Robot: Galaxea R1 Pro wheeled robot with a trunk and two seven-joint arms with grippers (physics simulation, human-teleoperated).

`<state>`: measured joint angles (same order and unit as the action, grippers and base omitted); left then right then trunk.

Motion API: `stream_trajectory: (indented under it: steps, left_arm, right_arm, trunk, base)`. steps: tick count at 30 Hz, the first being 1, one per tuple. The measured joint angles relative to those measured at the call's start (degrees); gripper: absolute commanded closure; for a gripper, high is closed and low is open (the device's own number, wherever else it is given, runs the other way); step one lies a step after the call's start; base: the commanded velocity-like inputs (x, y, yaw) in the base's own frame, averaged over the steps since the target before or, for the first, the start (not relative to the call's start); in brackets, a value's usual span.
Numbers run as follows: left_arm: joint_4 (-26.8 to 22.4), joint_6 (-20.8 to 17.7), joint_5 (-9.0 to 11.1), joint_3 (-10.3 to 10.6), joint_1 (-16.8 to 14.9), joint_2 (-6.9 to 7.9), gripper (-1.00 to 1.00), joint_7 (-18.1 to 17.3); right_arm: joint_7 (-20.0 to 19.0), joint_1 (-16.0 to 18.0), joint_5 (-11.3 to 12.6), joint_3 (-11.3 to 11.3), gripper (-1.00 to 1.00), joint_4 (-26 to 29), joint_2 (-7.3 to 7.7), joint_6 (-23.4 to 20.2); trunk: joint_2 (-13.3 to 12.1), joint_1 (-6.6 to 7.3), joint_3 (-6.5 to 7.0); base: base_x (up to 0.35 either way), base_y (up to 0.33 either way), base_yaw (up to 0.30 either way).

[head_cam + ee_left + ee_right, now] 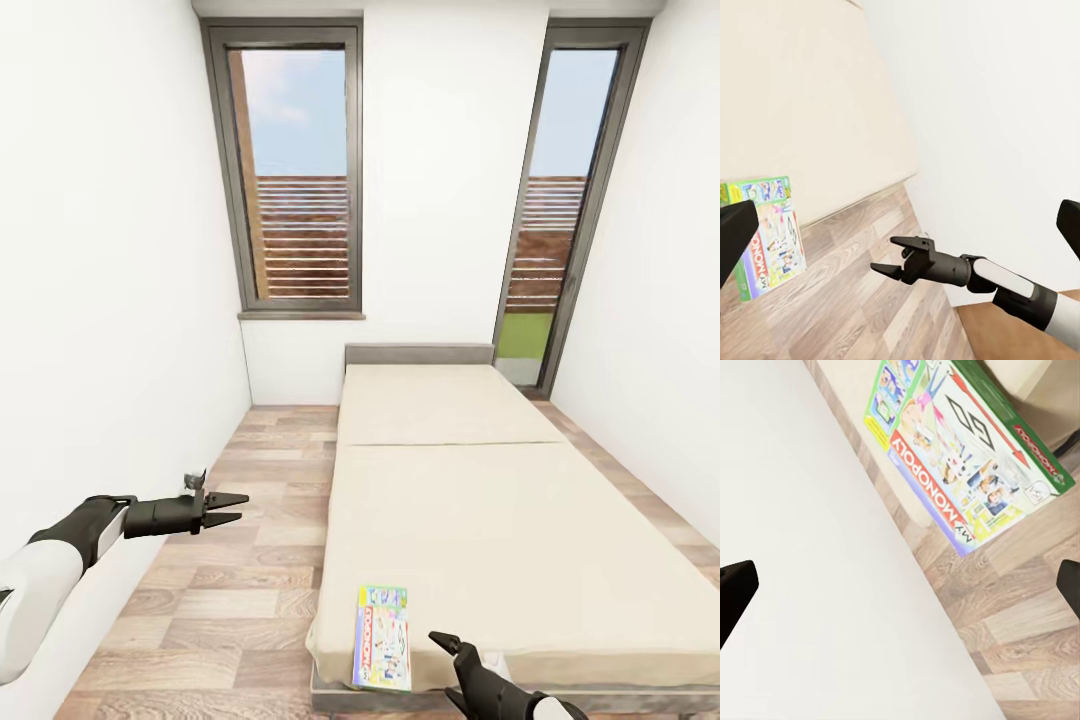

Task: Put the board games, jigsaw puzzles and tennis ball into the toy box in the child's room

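"MY MONOPOLY" printed in white on red across the board game [964,454] cover

Cream bed [480,500] on wood-plank floor [240,600]; one board game [382,637] flat at near-left corner, overhanging edge.

Narrow white-walled room, wood-plank floor [250,560]. Two tall dark-framed windows on the far wall: one [297,170] left of centre, one [560,200] at right, both showing sky and slatted fencing.

Bed [500,520]: plain cream mattress, seam across it, grey headboard at the far end, lengthwise along the right side.

Board game [382,637]: one printed box, flat on the mattress at its near left corner, its near end at the mattress edge.

Left end effector [235,507]: over the floor left of the bed, fingers parted, pointing toward the bed, well apart from the box.

Right end effector [447,645]: at the near bed edge, just right of the box, not touching; jaw state unclear.
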<state>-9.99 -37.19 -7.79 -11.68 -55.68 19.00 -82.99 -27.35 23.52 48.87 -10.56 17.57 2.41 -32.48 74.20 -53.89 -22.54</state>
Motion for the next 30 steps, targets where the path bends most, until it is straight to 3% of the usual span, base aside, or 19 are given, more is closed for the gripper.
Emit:
stream_trajectory:
  steps: [23,30]
  left_arm:
    - [-0.1,-0.5,0.1,0.0,0.0,-0.33,-1.0,-0.3]
    - [-0.4,-2.3,0.2,-0.1,-0.5,-0.71,-1.0,-4.3]
  right_arm:
    - [-0.6,0.0,0.1,-0.2,-1.0,0.0,-0.16,-0.3]
    - [-5.0,0.0,0.2,-0.3,-1.0,-0.1,-0.06,-0.7]
  trunk:
    - [9.2,-5.05,-4.13]
    - [12.0,-6.59,-5.39]
  base:
    - [0.0,0.0,0.0]
    - [0.0,0.0,0.0]
